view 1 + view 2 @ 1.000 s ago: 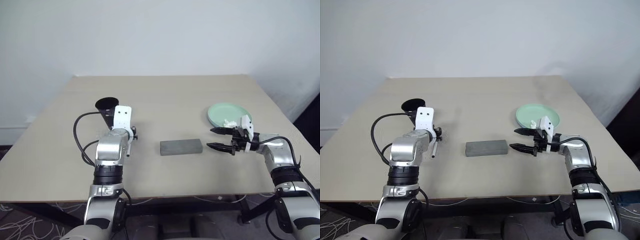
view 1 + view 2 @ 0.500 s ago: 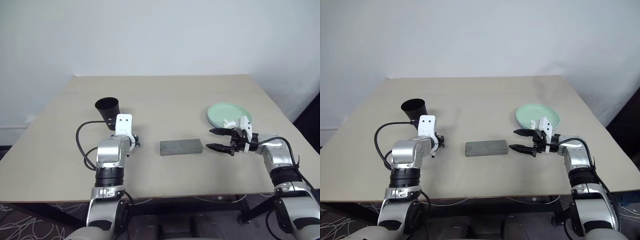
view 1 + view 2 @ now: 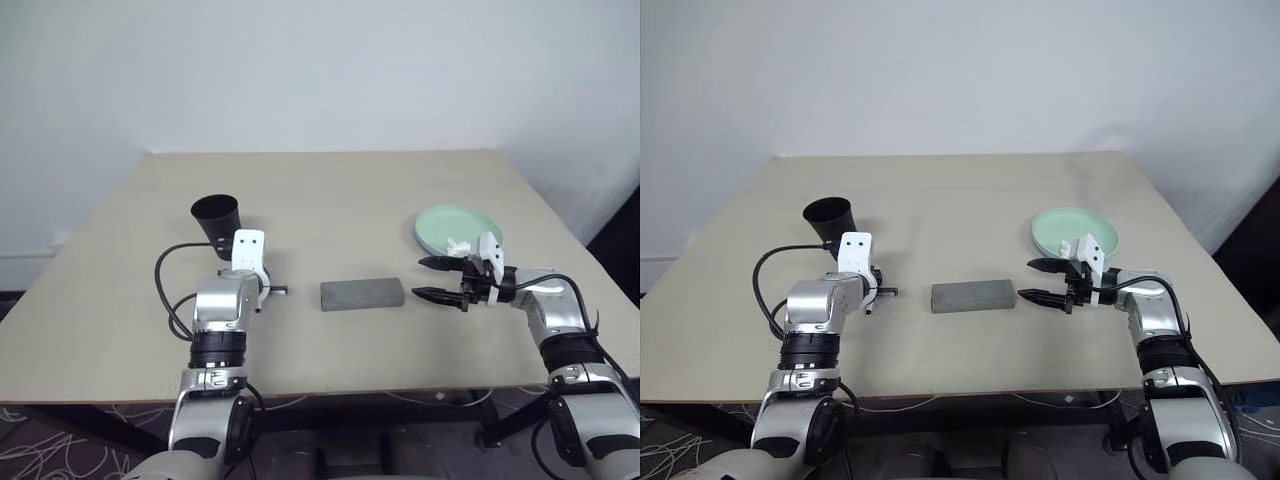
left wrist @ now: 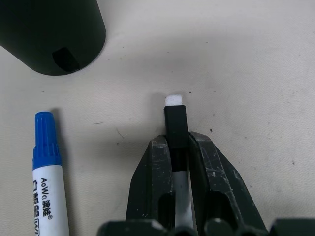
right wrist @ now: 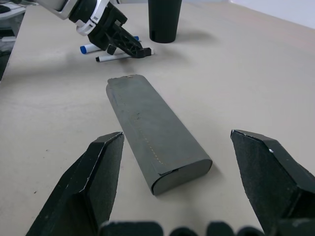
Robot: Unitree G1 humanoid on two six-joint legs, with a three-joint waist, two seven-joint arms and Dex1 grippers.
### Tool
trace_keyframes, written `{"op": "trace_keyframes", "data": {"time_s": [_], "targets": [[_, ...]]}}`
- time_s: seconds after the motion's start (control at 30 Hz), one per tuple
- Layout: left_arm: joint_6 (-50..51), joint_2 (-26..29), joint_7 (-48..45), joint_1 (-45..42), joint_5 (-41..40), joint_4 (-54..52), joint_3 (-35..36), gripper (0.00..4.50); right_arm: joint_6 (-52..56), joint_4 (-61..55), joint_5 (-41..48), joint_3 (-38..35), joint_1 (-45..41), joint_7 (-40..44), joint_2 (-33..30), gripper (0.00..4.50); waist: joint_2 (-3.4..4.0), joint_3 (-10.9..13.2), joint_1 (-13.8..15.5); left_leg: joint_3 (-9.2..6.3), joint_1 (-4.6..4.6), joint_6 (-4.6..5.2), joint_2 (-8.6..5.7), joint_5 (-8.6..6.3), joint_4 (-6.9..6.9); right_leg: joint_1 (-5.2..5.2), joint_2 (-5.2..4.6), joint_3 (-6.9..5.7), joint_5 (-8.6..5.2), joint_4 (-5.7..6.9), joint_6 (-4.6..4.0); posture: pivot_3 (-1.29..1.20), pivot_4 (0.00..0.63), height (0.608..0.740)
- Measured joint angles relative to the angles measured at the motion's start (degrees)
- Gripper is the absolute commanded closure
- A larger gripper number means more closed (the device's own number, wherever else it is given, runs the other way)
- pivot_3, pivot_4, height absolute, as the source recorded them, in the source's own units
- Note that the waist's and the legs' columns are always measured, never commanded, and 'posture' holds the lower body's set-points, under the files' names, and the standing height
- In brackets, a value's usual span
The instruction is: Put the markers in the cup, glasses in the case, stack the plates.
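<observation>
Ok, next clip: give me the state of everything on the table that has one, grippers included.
Left gripper: shut on the black marker, down at the table.
Black marker: lying flat, pinched between the fingers.
Blue marker: lying loose on the table, capped.
Cup: upright, nothing seen in it.
Case: shut, lying flat.
Green plate: flat, with a white scrap on it.
Right gripper: open, holding nothing, facing the case.

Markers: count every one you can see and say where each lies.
2. A black-capped marker lies on the table between the left tool's fingers. A blue-capped marker lies beside it, near the cup. Others may be hidden.
</observation>
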Motion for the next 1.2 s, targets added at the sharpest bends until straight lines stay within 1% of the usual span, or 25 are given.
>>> {"op": "trace_keyframes", "data": {"time_s": [0.13,0.27,0.33,0.43,0.63,0.8,0.9,1.03,1.2], "targets": [[-0.9,0.4,-0.4,0.0,0.0,0.6,-0.7,4.47,-0.4,0.3,-0.1,0.0,0.0,-0.1,0.0,0.74,0.0,0.0,0.0,0.01,0.0,0.0,0.01,0.0,0.0,-0.01,0.0,0.01,0.0,0.0,0.0,0.0,0.0,0.732],[-4.6,1.3,-2.0,0.0,0.0,0.9,-3.1,4.47,-0.4,0.3,-0.2,0.0,0.0,-0.2,0.0,0.74,-0.01,0.0,0.0,0.01,-0.04,-0.01,0.0,0.0,-0.01,-0.05,0.0,0.0,0.0,-0.02,-0.01,0.0,0.0,0.732],[-9.2,2.3,-3.5,-0.1,0.1,0.6,-5.4,4.47,-0.6,0.6,-0.3,0.0,-0.2,-0.3,0.0,0.74,-0.01,0.0,0.0,0.02,-0.09,-0.01,0.0,-0.01,-0.04,-0.1,-0.01,0.0,0.0,-0.04,-0.01,0.0,0.0,0.732],[-19.1,4.2,-5.6,-0.1,0.8,-1.2,-8.2,4.47,-0.7,0.8,-0.5,0.0,-0.2,-0.4,0.1,0.74,-0.01,0.0,0.0,0.01,-0.11,-0.05,0.0,-0.03,-0.13,-0.15,-0.02,0.01,0.02,-0.07,-0.05,0.0,0.0,0.732],[-36.4,7.2,-6.8,-0.9,1.8,-1.2,-8.8,4.47,-0.8,1.4,-0.6,0.0,-0.4,-0.4,0.1,0.74,0.0,0.0,0.0,0.06,-0.08,-0.05,0.02,-0.03,-0.19,-0.16,-0.01,0.0,0.07,-0.08,-0.15,0.0,0.0,0.732],[-52.6,10.2,-3.4,-4.6,2.6,5.5,-5.8,4.47,-0.9,1.5,-1.0,0.0,-0.6,-0.4,0.1,0.74,-0.01,0.0,0.0,0.12,-0.04,-0.04,0.02,-0.02,-0.16,-0.13,-0.02,0.0,0.07,-0.09,-0.13,0.0,0.0,0.732],[-59.9,11.5,-1.7,-6.5,2.7,9.9,-4.2,4.47,-0.9,1.6,-1.1,0.0,-0.7,-0.4,0.2,0.74,-0.01,0.0,0.0,0.13,-0.04,-0.04,0.02,-0.02,-0.16,-0.12,-0.02,-0.01,0.07,-0.09,-0.13,0.0,0.0,0.732],[-70.3,14.1,1.9,-10.9,3.8,21.7,-3.0,4.47,-0.9,1.7,-1.1,0.1,-1.7,-0.4,0.3,0.74,-0.01,0.0,0.0,0.12,-0.05,-0.02,0.02,-0.01,-0.16,-0.12,-0.01,-0.05,0.08,-0.09,-0.12,0.0,0.0,0.732],[-77.9,16.2,5.4,-15.5,4.9,35.6,-2.4,4.47,-0.9,1.7,-1.1,0.1,-1.9,-0.5,0.4,0.74,-0.01,0.0,0.1,0.21,-0.07,-0.02,0.01,-0.01,-0.16,-0.09,-0.02,-0.11,0.08,-0.12,-0.1,0.0,0.0,0.732]]}}
